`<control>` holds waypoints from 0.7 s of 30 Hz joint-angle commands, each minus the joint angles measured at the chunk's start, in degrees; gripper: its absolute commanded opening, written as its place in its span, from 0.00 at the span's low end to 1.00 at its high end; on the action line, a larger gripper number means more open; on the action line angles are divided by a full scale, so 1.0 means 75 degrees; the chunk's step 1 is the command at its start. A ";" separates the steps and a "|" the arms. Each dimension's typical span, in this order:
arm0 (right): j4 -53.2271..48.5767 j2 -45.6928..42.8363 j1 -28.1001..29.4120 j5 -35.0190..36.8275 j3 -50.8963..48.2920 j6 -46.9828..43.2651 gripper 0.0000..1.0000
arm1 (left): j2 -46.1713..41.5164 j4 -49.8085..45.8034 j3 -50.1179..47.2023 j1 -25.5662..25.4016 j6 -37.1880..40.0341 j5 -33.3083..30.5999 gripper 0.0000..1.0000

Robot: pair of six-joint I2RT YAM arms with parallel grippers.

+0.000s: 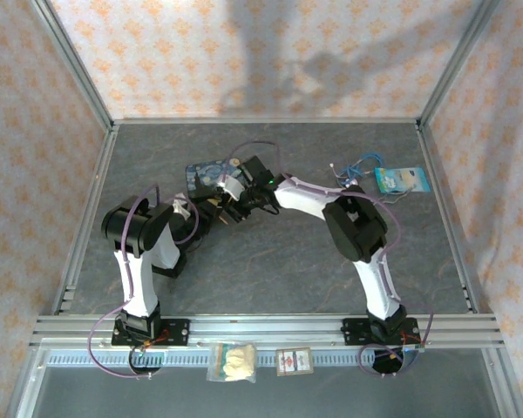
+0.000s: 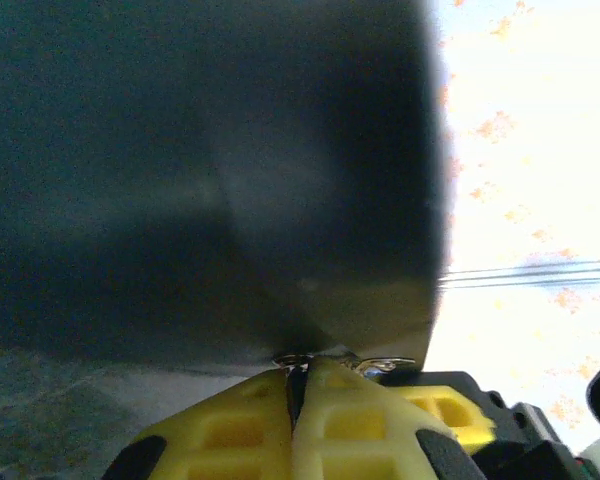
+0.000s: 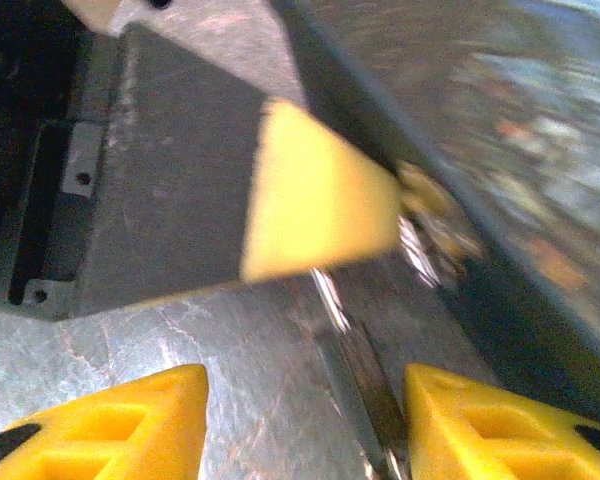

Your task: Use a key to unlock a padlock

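Note:
My left gripper (image 2: 298,375) is shut, with the key (image 2: 385,366) showing as a thin silvery bit at its tips. In the right wrist view the key (image 3: 425,190) is a blurred tan spot at the left fingertip (image 3: 320,195). The padlock (image 3: 365,390) lies on the table, a dark bar with thin silvery shackle lines at its far end. My right gripper (image 3: 305,400) is open, and the padlock sits between its fingers, nearer the right one. From above, the left gripper (image 1: 216,212) and right gripper (image 1: 237,207) meet tip to tip in front of the blue tin (image 1: 211,177).
The tin's dark wall (image 3: 500,290) runs close along the right of the padlock. A blue cord bundle (image 1: 357,165) and a white-blue packet (image 1: 401,180) lie at the back right. A small bag (image 1: 233,361) and a card (image 1: 293,361) rest on the front rail.

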 commanded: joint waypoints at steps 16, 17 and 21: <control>0.2110 0.0200 -0.0290 0.3155 0.0834 0.5678 0.67 | 0.0069 0.1568 -0.1004 0.0078 0.0476 0.0267 0.00; 0.2080 0.0355 -0.0270 0.3125 0.0937 0.5778 0.67 | 0.0119 0.1679 -0.1045 0.0084 0.0436 0.0227 0.00; 0.2080 0.0650 -0.0161 0.3531 0.0902 0.6037 0.67 | 0.0152 0.1675 -0.1002 0.0077 0.0350 0.0176 0.00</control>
